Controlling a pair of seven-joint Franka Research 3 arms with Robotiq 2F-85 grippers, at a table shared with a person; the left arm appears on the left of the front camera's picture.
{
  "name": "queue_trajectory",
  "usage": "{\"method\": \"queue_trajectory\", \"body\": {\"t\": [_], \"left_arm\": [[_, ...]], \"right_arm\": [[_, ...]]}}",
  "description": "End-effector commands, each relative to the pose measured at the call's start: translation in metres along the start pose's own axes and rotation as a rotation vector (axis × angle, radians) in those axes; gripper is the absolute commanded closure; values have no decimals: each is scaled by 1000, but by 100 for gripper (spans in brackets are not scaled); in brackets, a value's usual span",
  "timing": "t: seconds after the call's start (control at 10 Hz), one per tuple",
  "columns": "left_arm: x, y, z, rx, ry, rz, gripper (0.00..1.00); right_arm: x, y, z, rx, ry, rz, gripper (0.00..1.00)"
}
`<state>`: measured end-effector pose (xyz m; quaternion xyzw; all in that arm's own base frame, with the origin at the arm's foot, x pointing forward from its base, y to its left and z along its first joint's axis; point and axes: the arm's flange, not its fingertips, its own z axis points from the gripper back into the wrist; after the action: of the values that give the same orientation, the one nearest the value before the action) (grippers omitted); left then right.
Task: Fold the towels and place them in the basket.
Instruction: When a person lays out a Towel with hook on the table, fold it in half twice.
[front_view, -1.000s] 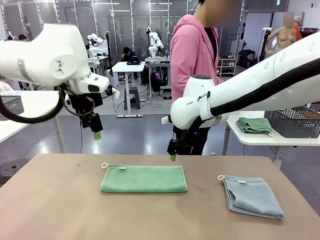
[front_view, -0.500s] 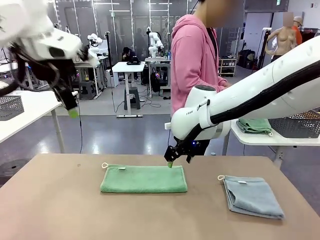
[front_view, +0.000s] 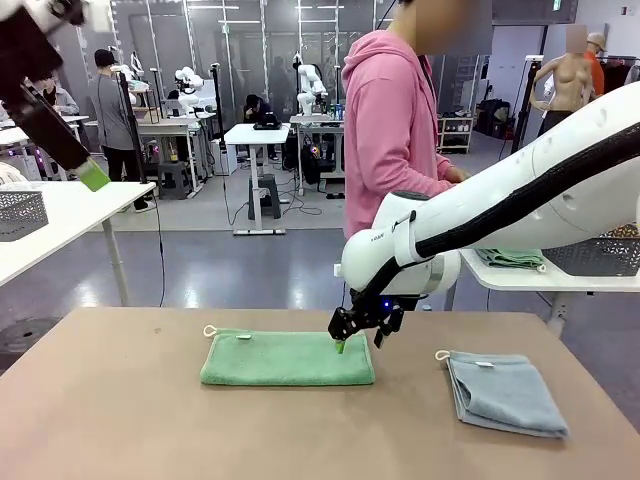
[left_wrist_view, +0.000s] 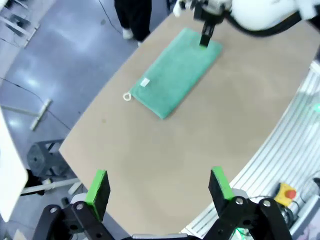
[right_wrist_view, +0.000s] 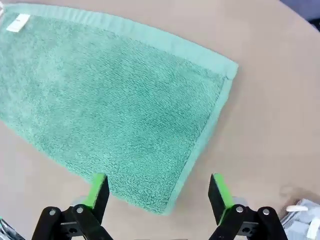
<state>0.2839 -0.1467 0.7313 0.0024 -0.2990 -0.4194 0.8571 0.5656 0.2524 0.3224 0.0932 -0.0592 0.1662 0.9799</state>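
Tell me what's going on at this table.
The robot is working on two towels. Its right gripper hangs low over the right end of the green towel, jaws open, gripping nothing yet. The left gripper, also open and empty, is raised high at the left. The blue-grey towel lies folded on the right side of the table, untouched. A person in a pink hoodie stands at the far side.

right arm (front_view: 590, 125) white | cable (front_view: 540, 185) black | right hand (right_wrist_view: 159, 180) black | pads (right_wrist_view: 98, 190) green
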Motion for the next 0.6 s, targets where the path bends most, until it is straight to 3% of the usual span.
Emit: {"method": "queue_trajectory", "body": {"t": [0.0,0.5], "left_arm": [[-10,-5,11,18,-39,42,0],[-10,-5,30,32,-54,17,0]], "right_arm": [[-3,2,-9,-79,26,-99,0],[9,-12,-33,-73,39,-196,0]]}}
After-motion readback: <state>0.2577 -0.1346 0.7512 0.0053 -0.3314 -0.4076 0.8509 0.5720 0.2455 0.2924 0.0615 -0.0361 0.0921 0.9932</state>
